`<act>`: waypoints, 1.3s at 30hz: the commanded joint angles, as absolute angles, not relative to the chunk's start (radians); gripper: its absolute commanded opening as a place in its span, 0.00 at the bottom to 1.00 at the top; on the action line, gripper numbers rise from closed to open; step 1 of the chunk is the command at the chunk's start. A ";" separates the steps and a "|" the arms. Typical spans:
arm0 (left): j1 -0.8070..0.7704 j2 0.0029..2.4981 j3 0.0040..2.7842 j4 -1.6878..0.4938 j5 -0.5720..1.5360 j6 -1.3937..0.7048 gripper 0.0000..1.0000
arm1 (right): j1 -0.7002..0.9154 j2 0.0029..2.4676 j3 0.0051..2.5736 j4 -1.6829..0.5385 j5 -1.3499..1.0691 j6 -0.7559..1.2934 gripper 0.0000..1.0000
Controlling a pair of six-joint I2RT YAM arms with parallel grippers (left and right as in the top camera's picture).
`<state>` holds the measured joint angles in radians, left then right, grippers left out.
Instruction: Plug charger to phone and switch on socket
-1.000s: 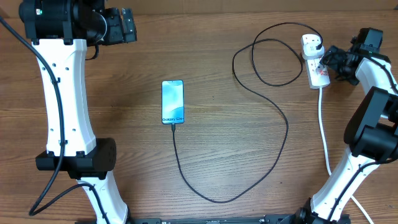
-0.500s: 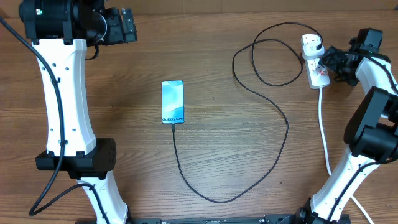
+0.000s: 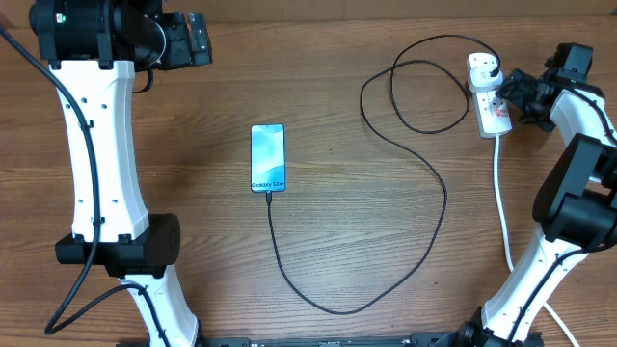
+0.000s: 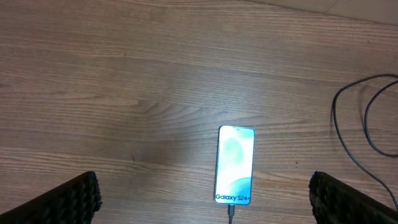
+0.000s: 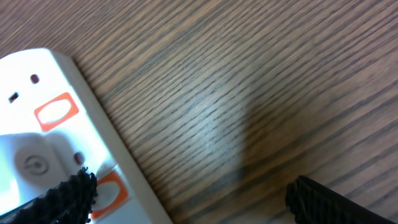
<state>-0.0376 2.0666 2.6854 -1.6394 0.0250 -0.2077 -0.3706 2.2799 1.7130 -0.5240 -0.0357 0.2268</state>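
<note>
The phone (image 3: 268,158) lies flat mid-table with its blue screen lit; it also shows in the left wrist view (image 4: 235,165). The black charger cable (image 3: 424,169) is plugged into the phone's near end, loops across the table and ends at a plug in the white socket strip (image 3: 490,94) at the far right. My right gripper (image 3: 513,94) is open and low over the socket; one finger rests over an orange switch (image 5: 109,186) in the right wrist view (image 5: 189,199). My left gripper (image 4: 205,199) is open, high above the table at the far left.
The socket's thick white cord (image 3: 502,202) runs down the right side toward the right arm's base. The left arm's white column (image 3: 96,145) stands along the left side. Bare wooden tabletop (image 3: 193,222) surrounds the phone.
</note>
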 commanded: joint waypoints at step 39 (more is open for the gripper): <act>-0.033 2.048 2.698 -1.642 0.019 -0.217 1.00 | -0.355 2.301 1.721 -0.574 -0.099 0.231 0.98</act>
<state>-0.0376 2.0666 2.6854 -1.6394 0.0250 -0.2077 -0.3798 2.2829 1.7168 -0.5529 -0.0772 0.2440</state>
